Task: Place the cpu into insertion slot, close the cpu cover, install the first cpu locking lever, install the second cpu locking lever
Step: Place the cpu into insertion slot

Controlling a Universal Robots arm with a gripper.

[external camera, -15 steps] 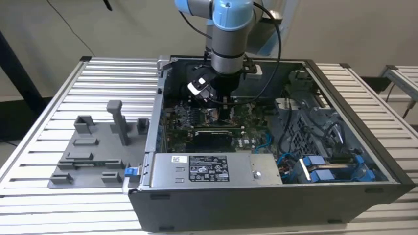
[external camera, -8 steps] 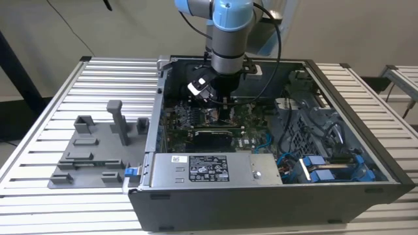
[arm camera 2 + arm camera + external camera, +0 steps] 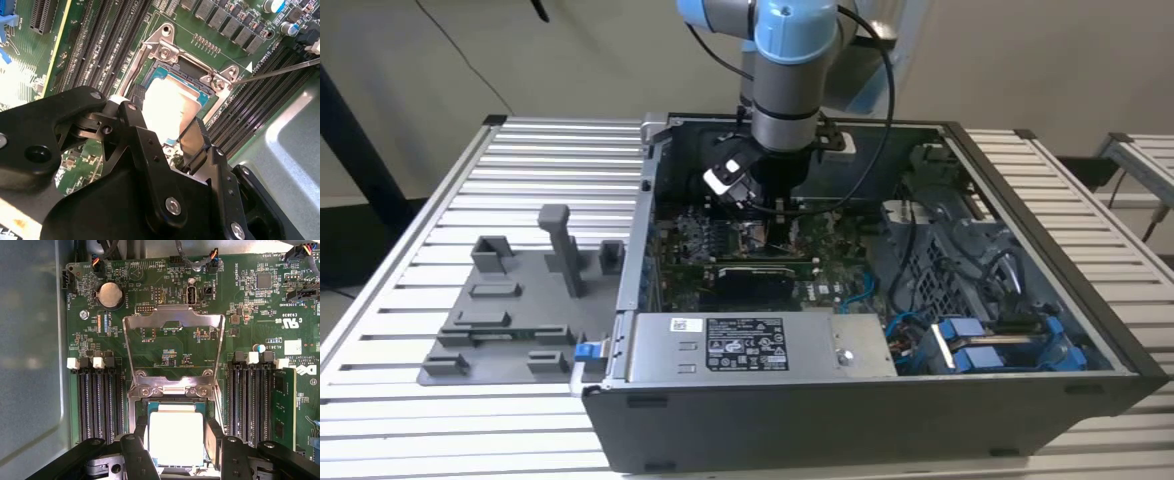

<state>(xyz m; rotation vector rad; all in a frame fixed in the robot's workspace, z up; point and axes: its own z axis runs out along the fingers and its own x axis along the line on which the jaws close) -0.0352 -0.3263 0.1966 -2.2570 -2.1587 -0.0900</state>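
Ideally, the flat silver-topped square cpu [image 3: 176, 440], clasped by the black gripper [image 3: 778, 238] at the exterior view's centre, is held level and square to the silver-rimmed insertion slot [image 3: 186, 66].

Above the black, silver-screwed gripper [image 3: 176, 440], a grey tubular arm [image 3: 785, 110] is being capped with light-blue joint covers [image 3: 794, 25] and trailed by a black cable [image 3: 893, 100].
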